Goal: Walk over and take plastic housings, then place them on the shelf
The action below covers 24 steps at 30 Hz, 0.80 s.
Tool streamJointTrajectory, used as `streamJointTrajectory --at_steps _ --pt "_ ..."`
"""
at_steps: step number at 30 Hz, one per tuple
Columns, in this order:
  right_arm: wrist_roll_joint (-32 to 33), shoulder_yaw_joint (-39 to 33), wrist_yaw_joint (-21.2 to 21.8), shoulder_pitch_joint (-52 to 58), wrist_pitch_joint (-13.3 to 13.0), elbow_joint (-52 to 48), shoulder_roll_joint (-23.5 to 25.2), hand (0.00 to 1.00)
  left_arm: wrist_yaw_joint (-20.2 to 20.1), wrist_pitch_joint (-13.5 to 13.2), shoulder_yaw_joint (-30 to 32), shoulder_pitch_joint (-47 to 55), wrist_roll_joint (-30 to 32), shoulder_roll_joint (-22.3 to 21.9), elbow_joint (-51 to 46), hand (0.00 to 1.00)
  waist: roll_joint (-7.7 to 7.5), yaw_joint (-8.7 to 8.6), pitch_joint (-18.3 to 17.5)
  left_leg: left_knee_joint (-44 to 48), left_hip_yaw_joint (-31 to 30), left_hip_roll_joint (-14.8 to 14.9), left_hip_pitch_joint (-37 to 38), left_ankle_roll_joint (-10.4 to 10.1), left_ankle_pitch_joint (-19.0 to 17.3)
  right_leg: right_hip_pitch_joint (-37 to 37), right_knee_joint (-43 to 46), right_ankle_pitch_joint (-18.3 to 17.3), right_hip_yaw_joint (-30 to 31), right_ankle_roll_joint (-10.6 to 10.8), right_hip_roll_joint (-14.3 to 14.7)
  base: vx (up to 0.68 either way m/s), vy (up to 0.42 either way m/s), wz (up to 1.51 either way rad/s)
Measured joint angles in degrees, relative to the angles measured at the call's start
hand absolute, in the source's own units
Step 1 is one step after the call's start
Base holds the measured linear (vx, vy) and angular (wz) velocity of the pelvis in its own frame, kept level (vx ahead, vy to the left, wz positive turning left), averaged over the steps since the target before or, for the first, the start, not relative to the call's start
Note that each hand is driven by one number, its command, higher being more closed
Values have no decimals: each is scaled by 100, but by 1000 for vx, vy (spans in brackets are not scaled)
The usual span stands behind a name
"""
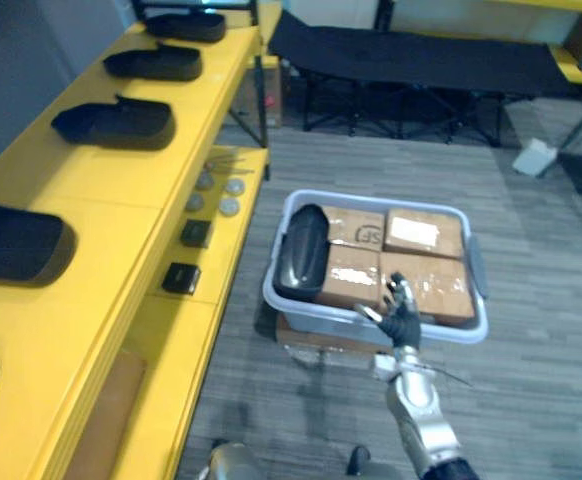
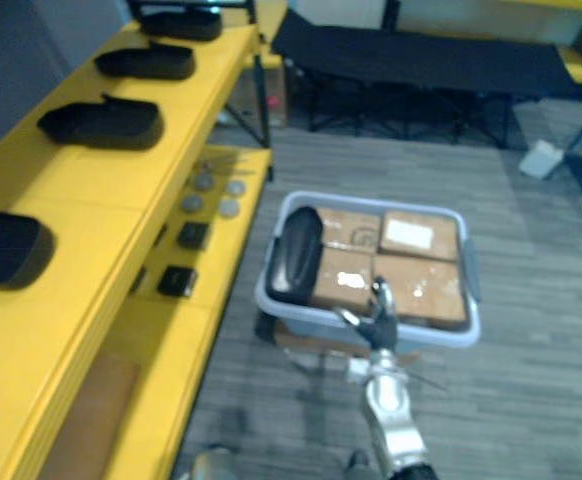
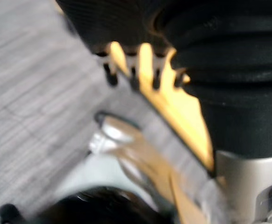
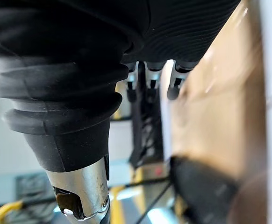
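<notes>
One black plastic housing (image 1: 302, 252) lies at the left end of a pale grey bin (image 1: 476, 330), beside several cardboard boxes (image 1: 411, 262). My right hand (image 1: 400, 318) hovers over the bin's near rim, open with fingers spread and holding nothing. In the right wrist view its fingers (image 4: 150, 84) point straight past a cardboard box (image 4: 211, 107) and the housing (image 4: 201, 191). Several more black housings (image 1: 116, 123) rest in a row on the top of the yellow shelf (image 1: 121, 200) to my left. My left hand (image 3: 131, 77) is open and empty, low beside the shelf edge.
The lower yellow shelf level holds small grey discs (image 1: 216, 192) and two small black boxes (image 1: 181, 277). The bin stands on a cardboard box (image 1: 316, 338) on the grey floor. A black folding cot (image 1: 411, 55) stands at the back, a white object (image 1: 534, 157) at the right.
</notes>
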Motion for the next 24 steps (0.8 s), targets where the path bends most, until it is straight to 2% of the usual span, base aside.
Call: streamJointTrajectory --at_steps 2,3,4,5,7,9,10,11,13,14,16,18,21,24 --pt "1 -326 -21 23 124 81 2 0 3 -59 -151 -1 224 89 -8 0 8 -22 -5 -43 31 -110 -27 -8 -31 41 -281 87 -38 79 -79 -153 87 10" --pt "3 -577 -32 34 190 87 5 0 1 -85 -241 -14 371 153 -43 0 -8 -78 0 -60 39 -199 -151 -54 -101 50 -352 108 -348 95 -265 -162 205 71" --pt "54 -956 -99 32 226 150 18 0 -20 -80 -419 -81 458 266 -228 0 -95 -105 57 -76 25 -387 -314 -93 -94 121 -448 227 -807 240 -541 -128 230 74" --pt "59 -1107 -151 28 226 201 50 0 -41 -80 -470 -117 553 326 -324 0 -131 -87 104 -65 10 -474 -360 -100 -73 159 -515 326 -924 293 -651 -84 197 65" --pt "50 -1421 -295 -204 247 678 75 0 -156 -84 -691 -236 890 527 -729 0 -333 49 315 26 -225 -807 -591 -51 -26 350 -780 708 -1313 440 -966 -77 170 58" --pt "67 -1687 -413 -639 277 1176 0 0 -286 -85 -811 -316 1100 627 -953 0 -379 90 391 50 -344 -942 -766 4 38 328 -825 806 -1461 487 -1085 -66 128 52" --pt "116 -1799 -440 -879 286 1398 -73 0 -326 -83 -871 -332 1188 684 -1047 0 -367 108 442 68 -396 -1008 -823 20 49 326 -842 844 -1504 498 -1118 -73 123 56" --pt "454 -2046 -541 -1510 309 1904 -358 0 -467 -122 -1002 -381 1310 710 -1156 0 -286 160 572 68 -513 -1106 -952 56 108 323 -870 894 -1636 510 -1188 -74 110 40" --pt "709 -2177 -657 -2182 331 2413 -759 0 -500 -183 -1121 -481 1412 718 -1216 0 -165 219 745 61 -628 -1164 -1064 65 160 313 -879 943 -1755 515 -1217 -79 94 42" --pt "883 -2186 -729 -2839 334 2835 -1137 0 -502 -183 -1208 -546 1404 706 -1285 0 -55 243 935 50 -739 -1190 -1158 62 244 288 -879 1001 -1836 500 -1211 -71 62 42" --pt "957 -2174 -758 -3509 353 3271 -1445 0 -505 -179 -1312 -577 1160 733 -1351 0 9 274 1053 41 -819 -1187 -1322 55 322 175 -873 1047 -1910 455 -1181 -62 47 25" --pt "971 -2157 -800 -4323 466 3792 -1898 0 -523 -152 -1352 -705 837 738 -1360 0 42 406 1308 43 -898 -1178 -1417 44 366 117 -859 1072 -1950 427 -1153 -40 30 13" --pt "1067 -2134 -899 -5010 664 4360 -2318 0 -524 -112 -1361 -758 713 742 -1414 0 53 513 1564 84 -1009 -1206 -1502 49 369 108 -787 1071 -2091 426 -1168 -29 38 20" --pt "1173 -2096 -898 -5357 767 4692 -2520 0 -522 -144 -1452 -758 610 746 -1425 0 67 551 1600 217 -1142 -1243 -1754 53 366 5 -738 1066 -2230 419 -1180 -23 47 24"
